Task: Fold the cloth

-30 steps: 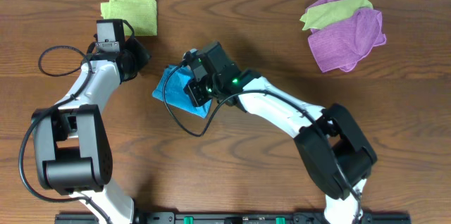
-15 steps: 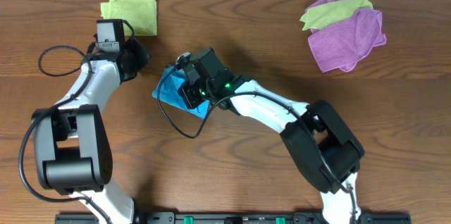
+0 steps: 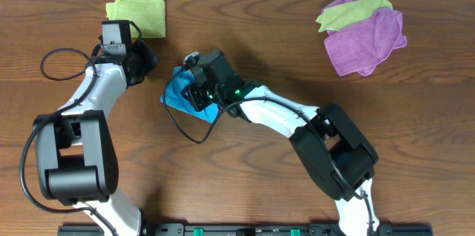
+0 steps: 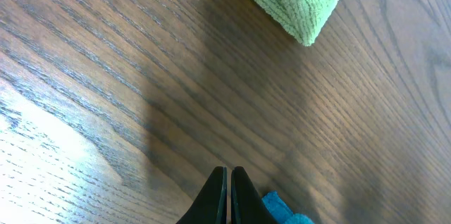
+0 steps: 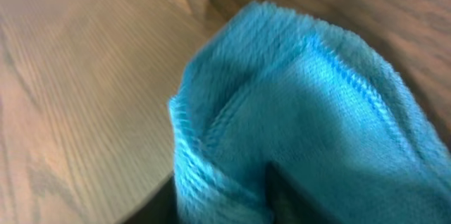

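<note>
wood-grain table (image 3: 260, 28), blue cloth (image 3: 176, 92)

Right gripper (image 3: 193, 92) farther left across the cloth (image 3: 175, 92) than a second ago, forearm trailing along.

right arm (image 3: 274, 111) overhangs cloth (image 3: 175, 95); table (image 3: 282, 47) centre open

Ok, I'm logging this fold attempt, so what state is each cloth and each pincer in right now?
blue cloth: bunched up, not flat
left pincer: shut, holding nothing
right pincer: down at the blue cloth, open or shut unclear
single yellow-green cloth: folded, lying flat
purple cloth: crumpled, in a heap with a second yellow-green cloth
</note>
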Available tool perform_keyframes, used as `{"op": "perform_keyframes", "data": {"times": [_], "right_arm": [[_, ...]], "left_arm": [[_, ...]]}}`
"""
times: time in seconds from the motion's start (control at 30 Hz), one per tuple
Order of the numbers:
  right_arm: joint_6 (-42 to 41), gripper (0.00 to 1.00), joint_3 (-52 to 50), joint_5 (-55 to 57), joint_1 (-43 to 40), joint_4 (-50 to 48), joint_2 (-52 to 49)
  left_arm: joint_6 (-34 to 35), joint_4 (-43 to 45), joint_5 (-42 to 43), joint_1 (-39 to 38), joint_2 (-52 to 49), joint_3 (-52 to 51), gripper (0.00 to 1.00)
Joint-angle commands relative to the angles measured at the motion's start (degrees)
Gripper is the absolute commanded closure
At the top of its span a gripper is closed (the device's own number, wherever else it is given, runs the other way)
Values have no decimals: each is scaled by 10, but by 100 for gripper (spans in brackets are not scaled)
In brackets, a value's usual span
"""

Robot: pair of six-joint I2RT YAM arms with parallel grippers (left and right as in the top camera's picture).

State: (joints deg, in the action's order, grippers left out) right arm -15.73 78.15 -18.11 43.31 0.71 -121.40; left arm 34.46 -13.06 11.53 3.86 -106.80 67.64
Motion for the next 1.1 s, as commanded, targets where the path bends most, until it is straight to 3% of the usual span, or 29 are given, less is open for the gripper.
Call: {"op": "perform_keyframes", "data": {"times": [0.0,0.13,0.53,0.6,0.73,0.9,0.97,1.07], "right_arm": [[-1,52,10,-2,12,-6,-6],[-1,43,25,-38,14,-5,-4],[-3,36,81,-14,-16,59,5],[-3,30,82,-13,-29,73,11],[-5,1,82,-12,-67,118,34],[8,1,82,-12,-130,204,84],[34,1,82,-14,-156,247,109],[76,1,80,-14,-194,317,148]], "left_arm": [[-6,2,-10,1,17,16,94],[-6,10,-10,1,17,16,94],[-8,9,-12,4,17,16,94],[-10,8,-9,4,18,16,94],[-24,-1,-3,4,29,16,66],[-32,-27,5,4,63,16,32],[-32,-43,7,4,76,16,4],[-31,-73,31,5,91,16,5]]}}
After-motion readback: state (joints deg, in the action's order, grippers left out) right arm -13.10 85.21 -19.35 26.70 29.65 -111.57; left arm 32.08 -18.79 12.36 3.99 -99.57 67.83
